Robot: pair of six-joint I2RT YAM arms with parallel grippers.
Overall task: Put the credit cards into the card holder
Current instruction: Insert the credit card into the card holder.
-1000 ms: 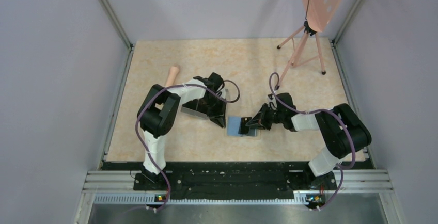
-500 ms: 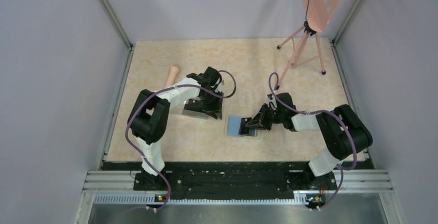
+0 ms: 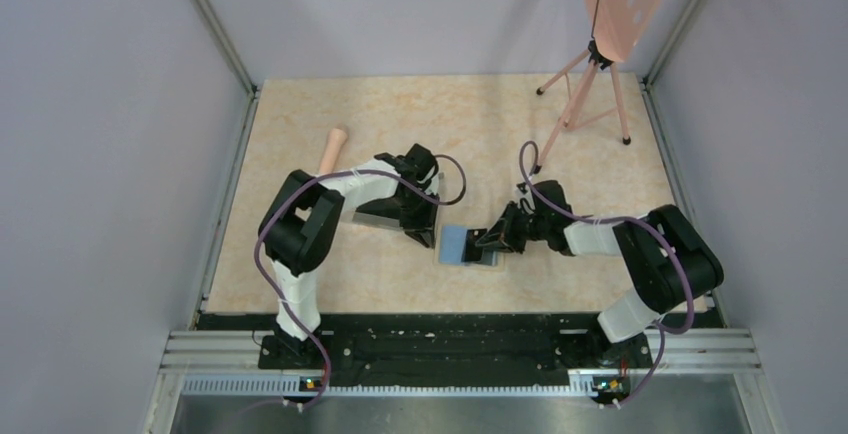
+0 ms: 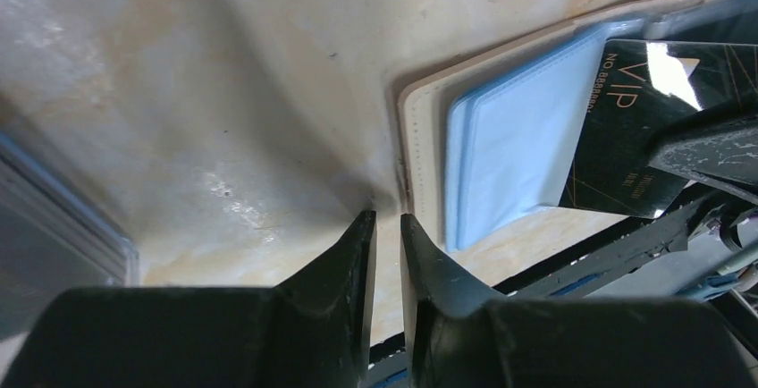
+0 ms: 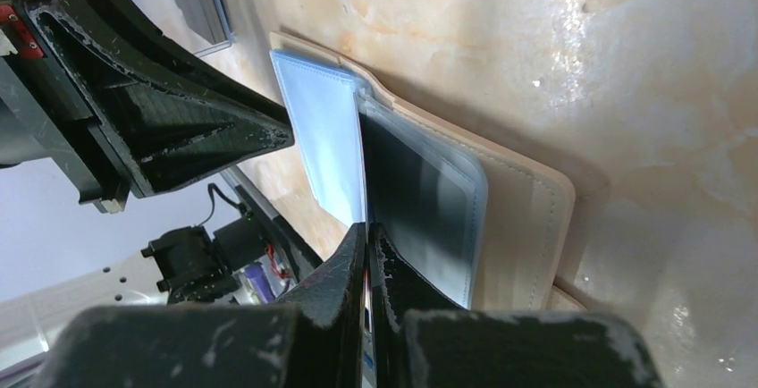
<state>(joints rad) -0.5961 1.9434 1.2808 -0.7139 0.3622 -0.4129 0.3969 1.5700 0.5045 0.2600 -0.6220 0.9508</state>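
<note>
Insertion of a credit card (image 4: 617, 138) is being worked near the middle of the table (image 3: 450, 124), a little toward 6 o'clock in the top view. The card holder (image 4: 422, 156) is lying open and flat there, grey-blue lining facing up. The right gripper (image 5: 367, 227) is reaching in from the holder's 3 o'clock side, clenched on the thin black card. In the right wrist view a dark sheet is showing behind the pocket's clear film, so the card seems to be partly in, though how deep cannot be told.

The left gripper (image 4: 387, 220) is sitting at the holder's 9 o'clock edge. Its jaws are standing a narrow slit apart with nothing between them; whether a tip is touching the tan rim cannot be told.

Doing this step well probably means keeping the card low and square to the pocket mouth while sliding it toward 9 o'clock. A tilted corner could be catching the film or lifting the flap. The holder looks light and likely to skate on the smooth table, so the left fingertips should be bracing that far edge against the push. Letting go should be waiting until the card is seated.

Compared with half a second ago, the left gripper is no longer drawn back toward 10 o'clock over the clear box (image 3: 368, 217). It is now back beside the holder, roughly where it was a second ago. The right gripper, card and holder are staying put.
</note>
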